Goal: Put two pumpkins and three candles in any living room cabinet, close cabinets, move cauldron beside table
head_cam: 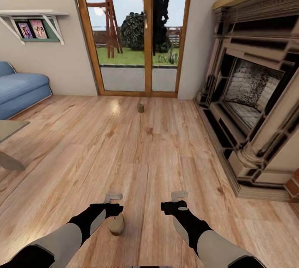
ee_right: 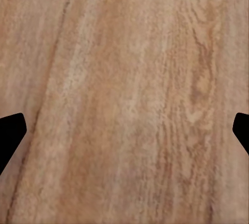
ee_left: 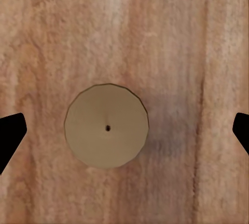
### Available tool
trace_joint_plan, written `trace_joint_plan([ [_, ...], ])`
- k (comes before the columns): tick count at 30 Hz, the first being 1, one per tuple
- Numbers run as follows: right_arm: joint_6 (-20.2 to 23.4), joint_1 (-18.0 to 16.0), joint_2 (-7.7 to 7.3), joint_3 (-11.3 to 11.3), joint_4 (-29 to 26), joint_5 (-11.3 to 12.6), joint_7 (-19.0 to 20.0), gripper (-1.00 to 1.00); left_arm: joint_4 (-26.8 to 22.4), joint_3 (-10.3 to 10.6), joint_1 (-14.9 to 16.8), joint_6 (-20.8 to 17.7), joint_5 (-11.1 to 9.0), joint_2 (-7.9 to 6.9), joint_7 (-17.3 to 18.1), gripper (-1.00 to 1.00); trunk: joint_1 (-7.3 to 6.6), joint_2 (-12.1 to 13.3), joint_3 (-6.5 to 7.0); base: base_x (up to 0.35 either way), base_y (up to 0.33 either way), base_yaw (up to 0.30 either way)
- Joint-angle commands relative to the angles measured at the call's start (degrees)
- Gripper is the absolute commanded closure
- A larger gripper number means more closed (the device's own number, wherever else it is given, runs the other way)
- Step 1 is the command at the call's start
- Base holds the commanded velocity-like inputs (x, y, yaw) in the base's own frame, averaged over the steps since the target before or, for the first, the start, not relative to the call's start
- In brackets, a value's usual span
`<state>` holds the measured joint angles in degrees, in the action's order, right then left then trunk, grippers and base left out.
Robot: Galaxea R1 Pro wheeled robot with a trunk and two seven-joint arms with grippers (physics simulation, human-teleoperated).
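Observation:
A short off-white candle (head_cam: 116, 224) stands upright on the wooden floor just below my left gripper (head_cam: 113, 197). In the left wrist view I look straight down on the candle's (ee_left: 106, 126) beige faceted top with its dark wick hole. It sits between the two black fingertips (ee_left: 10, 135) of my open left gripper (ee_left: 124, 133), nearer one of them, and touches neither. A second candle (head_cam: 140, 108) stands far off on the floor near the glass door. My right gripper (head_cam: 179, 196) hangs open over bare floorboards, with nothing between its fingers (ee_right: 10, 133). Pumpkins, cabinet and cauldron are out of view.
A large stone fireplace (head_cam: 249, 102) fills the right side, its hearth edge running along the floor. A blue sofa (head_cam: 20, 87) and a table corner (head_cam: 10, 129) are at the left. A glass door (head_cam: 137, 31) lies ahead, and a wall shelf (head_cam: 35, 21) hangs above the sofa.

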<state>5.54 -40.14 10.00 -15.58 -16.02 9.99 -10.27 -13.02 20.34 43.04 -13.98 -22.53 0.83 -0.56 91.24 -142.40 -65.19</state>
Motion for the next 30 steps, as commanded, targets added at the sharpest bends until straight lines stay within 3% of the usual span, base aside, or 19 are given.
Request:
trace_joint_plan([
  [1,0.3,0.0,0.0,-0.5,-0.1,0.5,-0.5,-1.0,-0.1,0.3,0.0,-0.3,-0.4,-0.04,-0.1,-1.0,0.21,-0.4,-0.23,0.0,0.0,0.0],
  [9,0.5,0.0,0.0,-0.5,-1.0,0.5,-0.5,-1.0,-0.1,0.2,0.0,-0.2,-0.4,-0.04,-0.1,-1.0,0.59,-0.9,-1.74,0.0,0.0,0.0],
  [10,3.3,0.0,0.0,-0.6,-6.2,0.5,-1.1,-1.0,-0.1,0.2,0.0,-0.2,-0.4,-0.04,-0.1,-1.0,0.59,-0.9,-1.74,0.0,0.0,0.0],
  [12,14.4,0.0,0.0,-0.6,-15.2,0.5,-3.4,-1.0,-0.1,0.2,0.0,-0.2,-0.3,-0.04,-0.1,-1.0,0.59,-0.9,-1.74,0.0,0.0,0.0],
  [14,21.8,0.0,0.0,-0.6,-21.4,0.6,-4.9,-1.0,-0.1,0.3,0.0,-0.2,-0.3,-0.04,-0.1,-1.0,0.59,-0.9,-1.74,0.0,0.0,0.0],
  [17,28.5,0.0,0.0,-0.6,-27.9,0.6,-6.3,-1.0,-0.1,0.3,0.0,-0.2,-0.3,-0.04,-0.1,-1.0,0.59,-0.9,-1.74,0.0,0.0,0.0],
  [27,30.6,0.0,0.0,-2.1,-29.6,0.6,-6.9,-1.0,-0.1,0.2,0.0,-0.3,-0.4,-0.23,-0.7,-1.0,0.84,-1.1,-3.95,0.0,0.0,0.0],
  [30,30.4,0.0,0.0,-3.4,-29.6,0.6,-6.9,-1.0,-0.1,0.1,0.0,-0.3,-0.5,-0.56,-0.7,-1.0,0.84,-1.1,-3.95,0.0,0.0,0.0],
])
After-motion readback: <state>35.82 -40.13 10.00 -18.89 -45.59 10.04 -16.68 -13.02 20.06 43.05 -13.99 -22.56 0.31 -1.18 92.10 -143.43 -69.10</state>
